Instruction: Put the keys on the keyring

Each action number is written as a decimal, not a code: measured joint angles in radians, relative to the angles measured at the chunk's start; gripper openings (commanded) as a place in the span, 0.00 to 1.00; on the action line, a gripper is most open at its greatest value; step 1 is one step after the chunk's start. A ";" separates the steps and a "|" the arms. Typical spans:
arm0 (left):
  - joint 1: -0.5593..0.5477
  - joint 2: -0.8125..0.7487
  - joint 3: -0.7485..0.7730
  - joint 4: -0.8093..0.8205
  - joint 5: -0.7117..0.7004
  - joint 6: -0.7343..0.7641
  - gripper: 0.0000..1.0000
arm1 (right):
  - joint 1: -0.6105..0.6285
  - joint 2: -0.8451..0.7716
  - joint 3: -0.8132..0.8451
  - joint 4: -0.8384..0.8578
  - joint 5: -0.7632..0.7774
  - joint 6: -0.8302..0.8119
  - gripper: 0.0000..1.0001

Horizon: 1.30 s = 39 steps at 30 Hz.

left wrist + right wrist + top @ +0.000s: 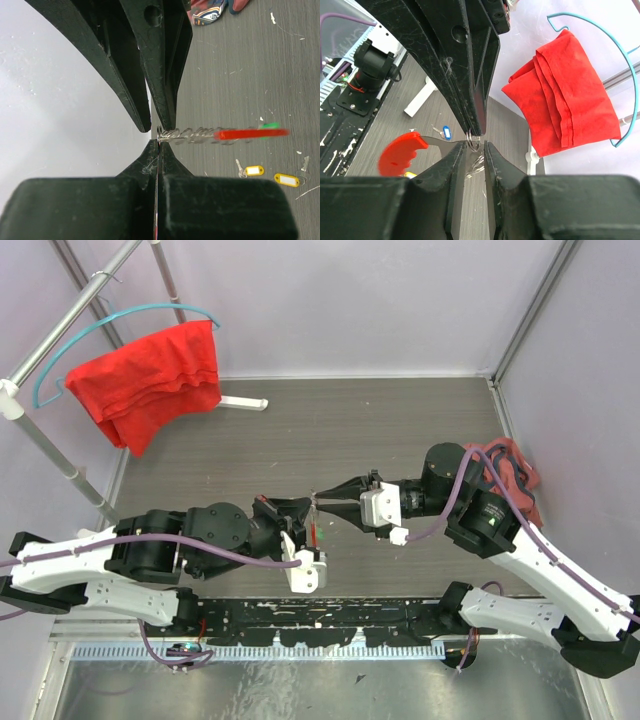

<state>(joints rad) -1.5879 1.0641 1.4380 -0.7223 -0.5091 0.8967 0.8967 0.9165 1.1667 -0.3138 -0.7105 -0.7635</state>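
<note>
Left claw (159,147), grey table (240,75), lilac walls (350,300)

The keyring (200,134) and green-tagged key (270,125) look blurred.

Bare tabletop (340,430) mid-back, draped rack (50,446) far-left, cloth heap (525,480) far-right.

Colour log, as we see it:
- keyring (235,134): red bar, silver-grey wavy loop.
- Key labels: two yellow tags (254,170), a green tag (270,125) and a blue tag (445,132).
- cloth (150,380): plain bright red.
- hanger (130,315): teal.
- table (400,430): grey-brown wood grain.
</note>
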 measured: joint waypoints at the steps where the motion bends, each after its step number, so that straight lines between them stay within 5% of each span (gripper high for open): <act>1: 0.000 0.000 0.000 0.000 0.001 0.000 0.00 | 0.000 0.000 0.000 0.001 -0.002 0.002 0.25; 12: 0.000 0.000 0.000 0.008 0.005 -0.008 0.00 | 0.000 0.016 0.000 0.008 -0.009 0.011 0.23; 17: 0.000 -0.001 0.000 0.016 0.005 -0.011 0.00 | 0.000 0.023 0.000 0.014 -0.010 0.018 0.04; 20: 0.000 -0.005 0.000 0.019 0.003 -0.019 0.00 | 0.000 0.026 0.000 0.020 -0.010 0.024 0.01; 27: 0.000 -0.024 -0.022 0.053 0.007 -0.026 0.31 | 0.000 0.026 0.004 0.030 -0.006 0.072 0.01; 39: -0.001 -0.161 -0.090 0.217 0.072 -0.101 0.39 | 0.000 -0.032 0.000 0.091 -0.012 0.135 0.01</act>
<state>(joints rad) -1.5887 0.9031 1.3476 -0.5053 -0.4366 0.7952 0.8967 0.8841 1.1667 -0.2226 -0.7227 -0.6289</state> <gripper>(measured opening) 0.395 0.040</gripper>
